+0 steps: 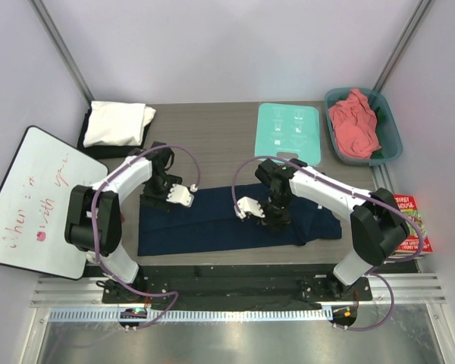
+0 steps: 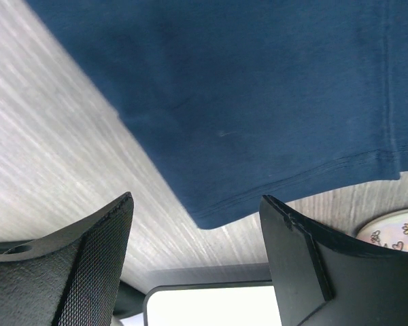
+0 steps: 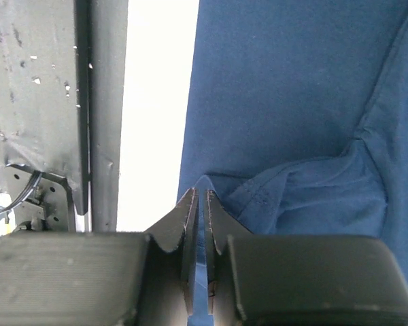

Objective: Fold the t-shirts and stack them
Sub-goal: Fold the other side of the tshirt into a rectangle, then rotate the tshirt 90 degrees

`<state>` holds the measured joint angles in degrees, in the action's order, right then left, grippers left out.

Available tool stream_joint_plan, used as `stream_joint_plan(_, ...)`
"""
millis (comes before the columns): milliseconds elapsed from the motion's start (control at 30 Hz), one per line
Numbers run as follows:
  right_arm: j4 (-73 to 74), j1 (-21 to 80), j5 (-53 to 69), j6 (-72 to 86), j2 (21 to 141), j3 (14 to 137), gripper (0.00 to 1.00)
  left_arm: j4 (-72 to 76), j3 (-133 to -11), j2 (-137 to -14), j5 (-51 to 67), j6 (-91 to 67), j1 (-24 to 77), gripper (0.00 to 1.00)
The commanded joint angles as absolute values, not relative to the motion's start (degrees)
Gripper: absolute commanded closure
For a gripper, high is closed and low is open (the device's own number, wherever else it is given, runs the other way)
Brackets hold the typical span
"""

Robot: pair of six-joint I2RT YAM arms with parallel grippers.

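A dark navy t-shirt (image 1: pixel 205 227) lies spread across the front of the table. My left gripper (image 1: pixel 149 199) hovers open over its left corner. In the left wrist view that hemmed corner of the navy t-shirt (image 2: pixel 258 102) lies just beyond the open gripper (image 2: pixel 197 231), with nothing between the fingers. My right gripper (image 1: pixel 277 221) is down on the shirt's right half. In the right wrist view it (image 3: pixel 201 197) is shut on a pinched fold of the navy t-shirt (image 3: pixel 292 102). A folded white t-shirt (image 1: pixel 120 121) rests on a black one (image 1: pixel 91 142) at the back left.
A teal tub (image 1: pixel 392 125) at the back right holds a salmon pink t-shirt (image 1: pixel 354 125). A mint-green board (image 1: pixel 290 133) lies beside it. A whiteboard (image 1: pixel 34 197) leans at the left, and a red and green packet (image 1: pixel 417 220) sits at the right edge.
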<state>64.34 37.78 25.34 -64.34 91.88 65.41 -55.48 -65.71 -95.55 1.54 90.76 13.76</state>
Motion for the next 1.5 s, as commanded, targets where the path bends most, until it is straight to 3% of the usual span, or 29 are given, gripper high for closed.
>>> stream_joint_plan(0,62.57,38.06,22.95,-63.02,90.35,67.31,0.86,-55.37,-64.95,-92.81,2.2,91.93,13.62,0.25)
stream_joint_plan(200,67.67,38.06,23.82,-63.28,85.62,69.52,0.82,-57.82,-66.44,-91.15,5.61,91.5,13.62,0.25)
stream_joint_plan(333,66.89,37.97,21.11,-57.77,79.2,69.26,0.69,-58.62,-67.94,-87.72,12.73,85.29,13.62,0.2)
stream_joint_plan(433,59.0,36.74,17.15,-49.94,72.53,66.02,0.66,-55.38,-68.38,-86.57,17.66,77.46,13.71,0.18)
stream_joint_plan(567,43.03,33.67,6.1,-46.93,66.54,55.24,0.63,-48.97,-64.35,-86.83,15.83,72.24,13.97,0.19)
stream_joint_plan(600,40.72,32.44,3.89,-47.46,66.79,53.28,0.66,-47.74,-62.42,-87.1,12.69,72.68,14.15,0.2)
stream_joint_plan(633,38.34,31.3,3.0,-48.51,67.14,51.61,0.79,-45.2,-61.71,-87.8,11.61,72.77,14.41,0.23)
stream_joint_plan(733,32.09,24.1,4.56,-47.99,71.53,49.48,0.99,-45.26,-62.13,-89.64,10.03,72.86,14.5,0.44)
stream_joint_plan(767,30.51,22.69,5.35,-47.9,72.85,49.48,0.99,-46.39,-62.57,-91.3,9.58,73.21,14.59,0.57)
stream_joint_plan(867,25.07,18.82,5.36,-47.45,74.53,47.99,0.99,-47.63,-64.68,-94.12,7.21,74.0,14.59,0.74)
stream_joint_plan(1267,21.98,15.56,4.39,-51.94,83.75,47.9,0.99,-48.96,-65.22,-102.48,1.15,75.5,14.94,0.88)
stream_joint_plan(1467,19.43,14.94,3.26,-53.61,90.69,51.32,0.99,-43.34,-64.95,-105.55,-3.69,75.06,14.94,0.89)
